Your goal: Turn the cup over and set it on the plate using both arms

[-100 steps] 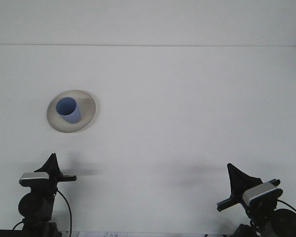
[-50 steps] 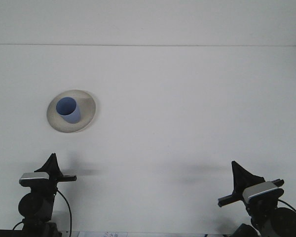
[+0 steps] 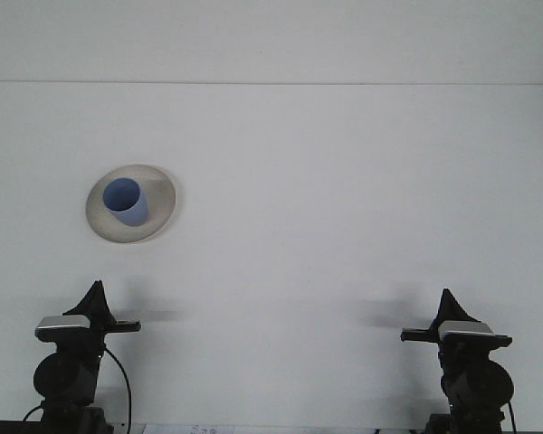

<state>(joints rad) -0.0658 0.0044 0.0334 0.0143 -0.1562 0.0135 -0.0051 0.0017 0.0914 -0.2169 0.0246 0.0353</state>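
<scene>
Both fingers well apart from blue cup (image 3: 126, 201) upright on plate (image 3: 161, 206)

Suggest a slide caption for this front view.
Blue plastic cup upright on round beige plate, both robot grippers parked near the table's front edge.

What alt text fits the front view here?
A blue cup stands upright, mouth up, on a pale plate at the left of a white table. The left claw and right claw sit low at the near edge, away from both.
</scene>
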